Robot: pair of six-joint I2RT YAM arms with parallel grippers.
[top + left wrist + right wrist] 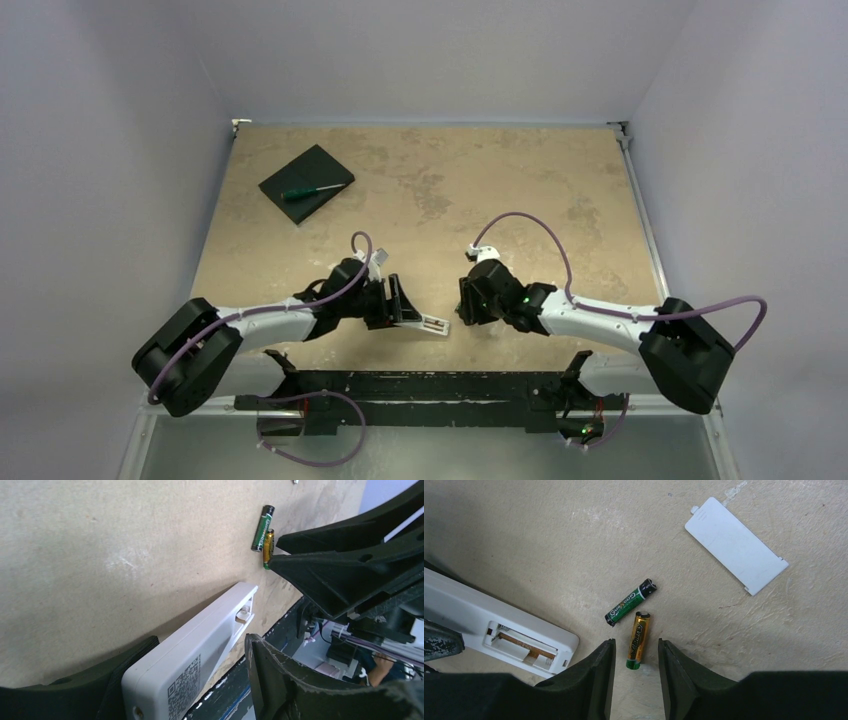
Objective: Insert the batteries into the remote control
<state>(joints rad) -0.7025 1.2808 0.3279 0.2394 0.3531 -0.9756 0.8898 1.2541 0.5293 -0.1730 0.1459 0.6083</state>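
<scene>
Left pincer: clamped on remote; battery bay open, empty.
Right pincer: spread, astride gold battery, holding nothing.
Green battery: on desk, beside gold.
Around: loose cover near; screwdriver on black pad, far.

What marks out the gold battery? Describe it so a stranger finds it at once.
On the beige table, beside the white remote control's open compartment, lie two batteries. The gold battery is the one nearer the open right gripper; its neighbour is green and black.
</scene>
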